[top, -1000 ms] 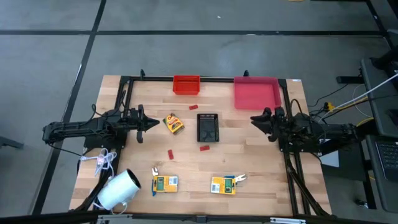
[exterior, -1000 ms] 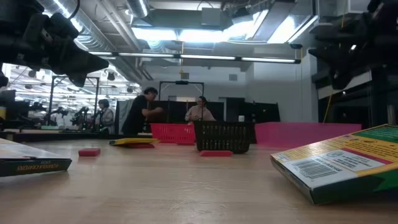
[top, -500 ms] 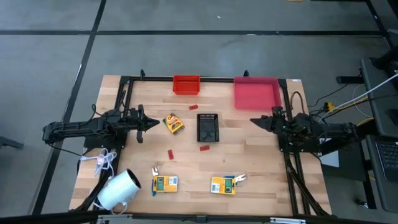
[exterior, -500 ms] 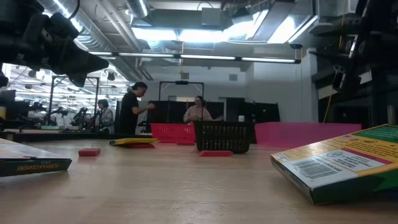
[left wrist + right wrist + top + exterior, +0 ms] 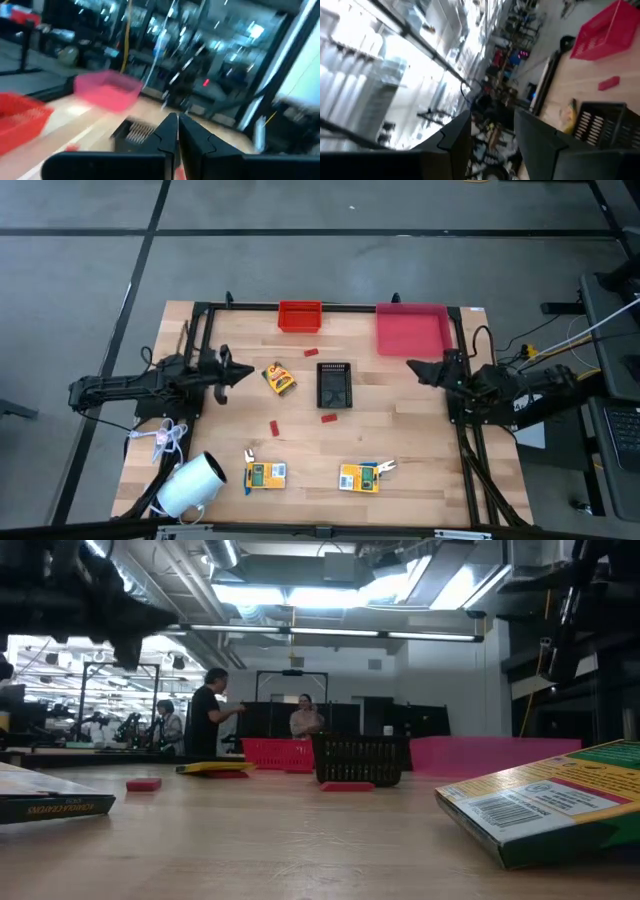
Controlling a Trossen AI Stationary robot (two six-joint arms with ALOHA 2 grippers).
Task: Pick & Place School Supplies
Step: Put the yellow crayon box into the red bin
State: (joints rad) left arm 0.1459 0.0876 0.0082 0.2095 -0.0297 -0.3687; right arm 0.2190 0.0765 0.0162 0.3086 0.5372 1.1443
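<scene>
Three yellow-and-green boxes lie flat on the table: one (image 5: 279, 378) left of the black basket, two (image 5: 266, 474) (image 5: 358, 478) near the near edge. Blue-handled pliers lie at the near boxes (image 5: 249, 456) (image 5: 384, 468). Tiny red pieces (image 5: 310, 352) (image 5: 329, 417) (image 5: 275, 427) are scattered mid-table. My left gripper (image 5: 248, 371) (image 5: 178, 122) hovers shut at the table's left side, left of the upper box. My right gripper (image 5: 412, 366) (image 5: 492, 125) hovers open at the right side, tipped upward.
A black basket (image 5: 334, 384) stands mid-table. A red basket (image 5: 299, 316) and a pink tray (image 5: 412, 328) sit at the far edge. A white roll (image 5: 190, 485) and a white cord bundle (image 5: 165, 438) lie at the near left corner. People stand in the room beyond (image 5: 208, 720).
Both arms have risen. My left gripper has lifted and drawn slightly toward the far edge. My right gripper has pulled back toward the table's right edge and tipped upward. No object on the table has moved.
</scene>
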